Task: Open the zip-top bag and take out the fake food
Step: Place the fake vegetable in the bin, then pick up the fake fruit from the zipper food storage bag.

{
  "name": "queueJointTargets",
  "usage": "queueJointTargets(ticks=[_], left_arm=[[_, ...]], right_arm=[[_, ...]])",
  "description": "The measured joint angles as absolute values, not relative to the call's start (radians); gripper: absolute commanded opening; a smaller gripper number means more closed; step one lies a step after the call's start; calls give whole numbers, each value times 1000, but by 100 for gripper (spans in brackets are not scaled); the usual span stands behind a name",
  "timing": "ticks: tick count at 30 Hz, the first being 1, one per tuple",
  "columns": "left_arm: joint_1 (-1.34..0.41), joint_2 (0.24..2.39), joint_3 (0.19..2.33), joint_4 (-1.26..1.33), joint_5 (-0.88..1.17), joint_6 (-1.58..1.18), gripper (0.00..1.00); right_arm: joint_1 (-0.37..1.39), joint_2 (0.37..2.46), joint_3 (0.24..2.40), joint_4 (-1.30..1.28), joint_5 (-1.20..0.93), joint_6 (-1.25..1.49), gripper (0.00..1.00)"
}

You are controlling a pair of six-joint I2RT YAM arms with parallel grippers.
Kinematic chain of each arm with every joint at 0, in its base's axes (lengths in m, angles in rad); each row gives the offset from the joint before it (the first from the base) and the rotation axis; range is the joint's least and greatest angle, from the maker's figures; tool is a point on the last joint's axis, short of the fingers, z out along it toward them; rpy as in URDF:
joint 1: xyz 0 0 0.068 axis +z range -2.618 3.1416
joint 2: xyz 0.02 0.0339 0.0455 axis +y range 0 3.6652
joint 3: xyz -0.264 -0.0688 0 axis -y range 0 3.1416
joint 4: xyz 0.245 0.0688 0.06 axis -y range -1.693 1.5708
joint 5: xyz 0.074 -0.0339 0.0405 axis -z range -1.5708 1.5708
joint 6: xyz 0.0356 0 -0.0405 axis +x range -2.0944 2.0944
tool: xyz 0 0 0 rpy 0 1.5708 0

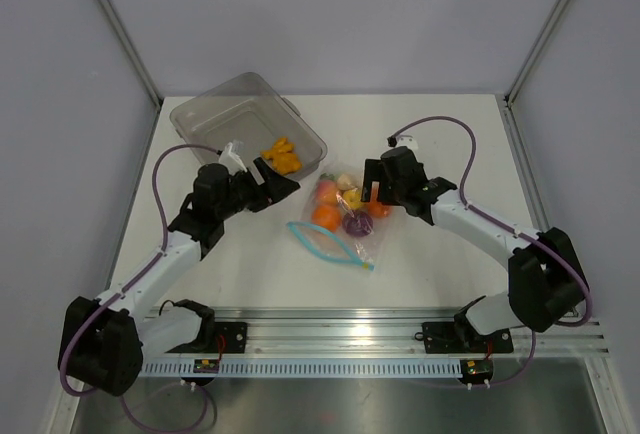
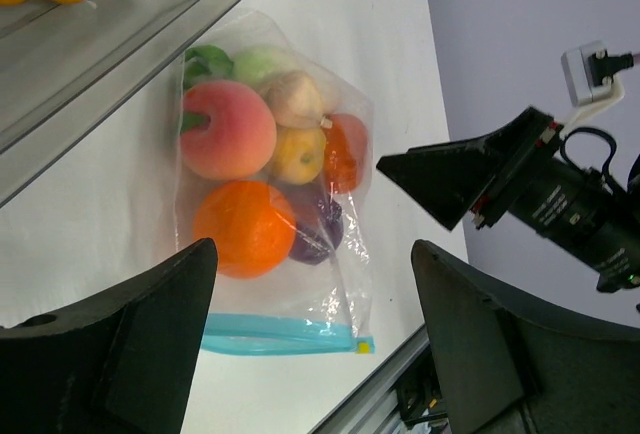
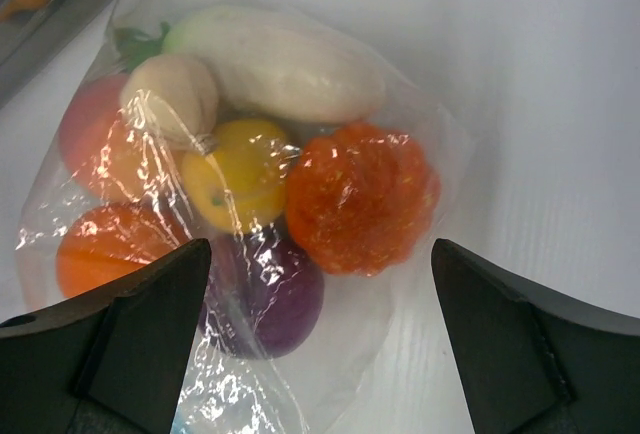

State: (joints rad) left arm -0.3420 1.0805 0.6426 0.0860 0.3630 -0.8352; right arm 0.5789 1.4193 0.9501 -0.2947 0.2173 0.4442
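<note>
Zip-top bag: we see the thin, clear, crinkly plastic zip-top bag (image 1: 352,244) lying flat on the white tabletop (image 1: 450,144), between the two claws and just beside the near right corner of the tub.
Zip strip: the light-blue zip strip (image 1: 330,247) runs along the bag's near edge; from overhead it traces a narrow loop.
Fake food: the small toy fruits and vegetables (image 1: 343,209) all sit inside the bag. We make out a peach (image 2: 228,129), an orange (image 2: 243,227), a purple piece (image 2: 318,229), a yellow piece (image 3: 235,174), a long white vegetable (image 3: 280,64) and a bumpy red-orange piece (image 3: 360,194).
Left claw: the left claw (image 1: 278,180) stands spread wide with nothing in it, left of the bag.
Right claw: the right claw (image 1: 368,186) gapes at its widest over the bag's far right end, gripping nothing; we cannot tell whether it touches the plastic.
Tub: the rigid clear rectangular tub (image 1: 230,104) holds an orange-yellow toy (image 1: 282,157).
</note>
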Motion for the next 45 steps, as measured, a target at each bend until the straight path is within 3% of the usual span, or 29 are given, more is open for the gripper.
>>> queueJointTargets(ticks=[14, 28, 36, 39, 40, 44, 45], left_arm=[[-363, 881, 531, 57, 356, -773, 83], [-376, 867, 525, 50, 350, -757, 83], [-379, 867, 515, 46, 351, -756, 83], [-379, 867, 515, 46, 351, -756, 83], [-379, 867, 515, 46, 351, -756, 83], [-379, 867, 515, 47, 351, -755, 83], [-379, 867, 515, 47, 351, -755, 83]], right_arm=[[432, 1576, 1054, -302, 228, 518, 99], [425, 1702, 1119, -273, 172, 602, 99], [424, 1737, 1117, -236, 175, 623, 56], [424, 1745, 1109, -226, 175, 629, 35], [424, 1746, 1106, -223, 175, 631, 23], [423, 1747, 1097, -214, 173, 635, 1], [423, 1747, 1094, -211, 173, 635, 0]])
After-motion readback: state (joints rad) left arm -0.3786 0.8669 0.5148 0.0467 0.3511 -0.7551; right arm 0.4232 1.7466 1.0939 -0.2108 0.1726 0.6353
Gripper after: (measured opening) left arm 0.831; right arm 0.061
